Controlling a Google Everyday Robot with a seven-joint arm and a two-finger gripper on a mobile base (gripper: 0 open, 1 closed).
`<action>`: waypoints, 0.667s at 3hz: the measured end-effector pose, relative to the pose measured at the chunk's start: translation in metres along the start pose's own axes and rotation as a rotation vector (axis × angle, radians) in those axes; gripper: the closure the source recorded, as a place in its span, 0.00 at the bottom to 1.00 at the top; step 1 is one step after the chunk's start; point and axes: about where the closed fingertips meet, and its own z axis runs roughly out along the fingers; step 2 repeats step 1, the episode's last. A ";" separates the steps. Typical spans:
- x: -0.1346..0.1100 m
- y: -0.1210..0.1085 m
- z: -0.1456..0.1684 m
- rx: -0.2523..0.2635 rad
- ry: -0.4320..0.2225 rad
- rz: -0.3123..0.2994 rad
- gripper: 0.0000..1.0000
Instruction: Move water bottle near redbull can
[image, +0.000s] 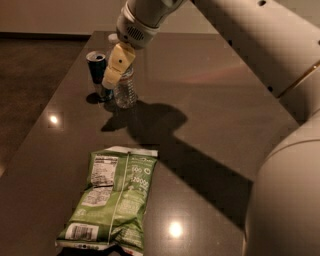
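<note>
The water bottle (125, 92) is a small clear ribbed bottle standing upright on the dark table (210, 115) at the far left. Its upper part is hidden behind my gripper. The redbull can (97, 70), blue and silver with a silver top, stands upright just left of the bottle, very close to it. My gripper (118, 67), with a pale yellow pad, comes down from the white arm (250, 30) and sits over the top of the bottle, right beside the can.
A green chip bag (112, 197) lies flat near the table's front edge. The table's left edge runs close to the can, with dark floor (30, 85) beyond. My white arm and body fill the right side of the view.
</note>
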 end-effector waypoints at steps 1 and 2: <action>0.000 0.000 0.000 0.000 0.000 0.000 0.00; 0.000 0.000 0.000 0.000 0.000 0.000 0.00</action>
